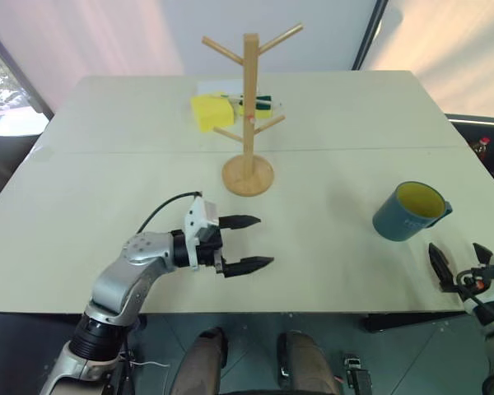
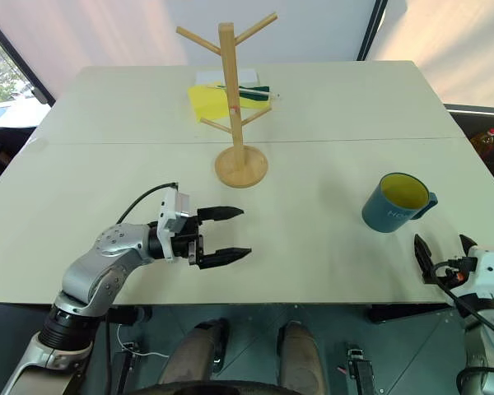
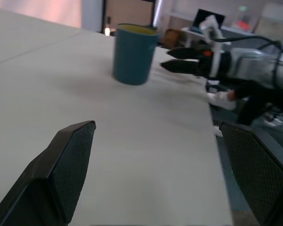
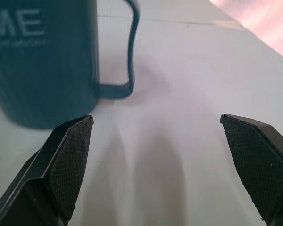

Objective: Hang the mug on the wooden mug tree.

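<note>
Blue mug (image 1: 409, 211) with yellow inside, upright on the pale table (image 1: 329, 132), right of centre in the head view; handle turned toward the right edge of the frame. Pale lettering on the mug's side, clear in the right wrist view. Nothing holding it.

Wooden mug tree (image 1: 249, 115) upright at upper centre of the head view, round base flat on the table, pegs angled upward, all bare. Well apart from the mug, to its upper left.

Yellow cloth (image 1: 210, 110) flat on the table just behind the tree's post, with a green pen (image 1: 255, 102) and white paper (image 1: 216, 86) beside it.

Left pincer (image 1: 249, 243) at lower centre-left of the head view, over the table, pointing toward the right of the frame, released, both black fingers (image 3: 61, 174) spread with nothing between them.

Right pincer (image 1: 457, 259) at lower right of the head view, near the table's front edge, just below the mug, released and empty. Fingers (image 4: 66, 165) wide apart in the right wrist view, mug body ahead of one finger, handle loop (image 4: 127, 56) in the open gap, not touching either.
</note>
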`<act>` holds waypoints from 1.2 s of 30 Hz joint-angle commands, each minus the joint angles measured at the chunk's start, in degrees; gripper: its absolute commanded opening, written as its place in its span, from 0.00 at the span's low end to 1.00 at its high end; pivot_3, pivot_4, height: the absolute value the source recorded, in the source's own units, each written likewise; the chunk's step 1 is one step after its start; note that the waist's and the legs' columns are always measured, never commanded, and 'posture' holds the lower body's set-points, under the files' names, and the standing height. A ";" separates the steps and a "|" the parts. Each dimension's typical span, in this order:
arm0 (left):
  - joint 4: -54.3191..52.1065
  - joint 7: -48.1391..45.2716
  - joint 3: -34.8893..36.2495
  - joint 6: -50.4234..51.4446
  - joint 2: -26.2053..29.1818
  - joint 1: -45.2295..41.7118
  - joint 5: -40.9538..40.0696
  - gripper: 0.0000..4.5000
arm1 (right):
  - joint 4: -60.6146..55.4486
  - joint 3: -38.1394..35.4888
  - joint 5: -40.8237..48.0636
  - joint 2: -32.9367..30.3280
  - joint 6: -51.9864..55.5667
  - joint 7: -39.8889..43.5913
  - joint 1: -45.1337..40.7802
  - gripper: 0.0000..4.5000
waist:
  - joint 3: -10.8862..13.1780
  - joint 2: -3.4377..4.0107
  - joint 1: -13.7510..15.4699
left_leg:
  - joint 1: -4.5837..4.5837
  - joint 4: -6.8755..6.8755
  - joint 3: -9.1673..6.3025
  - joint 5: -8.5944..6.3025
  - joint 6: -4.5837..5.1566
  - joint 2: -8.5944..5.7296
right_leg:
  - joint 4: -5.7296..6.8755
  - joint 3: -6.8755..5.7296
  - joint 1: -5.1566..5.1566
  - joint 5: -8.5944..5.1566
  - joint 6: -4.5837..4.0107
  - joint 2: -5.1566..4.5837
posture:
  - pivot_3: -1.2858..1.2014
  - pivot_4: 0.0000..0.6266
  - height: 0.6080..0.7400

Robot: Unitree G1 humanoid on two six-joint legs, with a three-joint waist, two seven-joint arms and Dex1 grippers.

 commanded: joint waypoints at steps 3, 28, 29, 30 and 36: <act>-2.33 0.48 -0.49 0.18 0.05 -1.09 -0.40 1.00 | 2.31 -0.60 -0.76 -2.34 -0.33 0.09 -3.05 1.00 | -0.01 0.03 -0.01 | 0.01 0.00 0.01 0.00 0.01 0.02 | 0.00 0.00 0.00 0.01 -0.01 0.05 | 0.52 0.24 1.00; 3.36 0.09 -0.10 -4.63 -0.76 -1.76 2.51 1.00 | 20.96 4.47 -1.53 -9.41 -1.54 10.60 -20.82 0.94 | -0.01 0.03 -0.24 | 0.08 0.04 0.27 0.01 0.02 0.01 | 0.00 0.28 -0.01 0.15 0.13 0.12 | 0.52 0.24 1.00; 3.54 0.01 0.02 -4.95 -0.69 -1.52 2.63 1.00 | 21.53 4.60 -1.47 -9.49 -1.60 11.33 -21.27 0.88 | -0.01 0.03 -0.23 | 0.08 0.04 0.27 0.01 0.02 0.01 | 0.00 0.29 -0.01 0.20 0.23 0.12 | 0.52 0.24 1.00; 3.68 -0.02 0.09 -5.24 -0.64 -1.29 2.74 1.00 | 21.97 4.67 -1.37 -9.52 -1.66 12.03 -21.62 0.80 | -0.01 0.03 -0.24 | 0.08 0.04 0.27 0.01 0.02 0.01 | 0.00 0.29 -0.01 0.20 0.24 0.13 | 0.52 0.24 1.00; 5.59 -0.15 0.18 -7.20 -0.71 -0.58 3.63 1.00 | 22.33 5.00 0.38 -9.00 -0.73 16.09 -22.63 0.12 | -0.01 0.03 -0.23 | 0.08 0.04 0.28 0.01 0.02 0.01 | 0.00 0.32 -0.01 0.21 0.25 0.13 | 0.52 0.24 1.00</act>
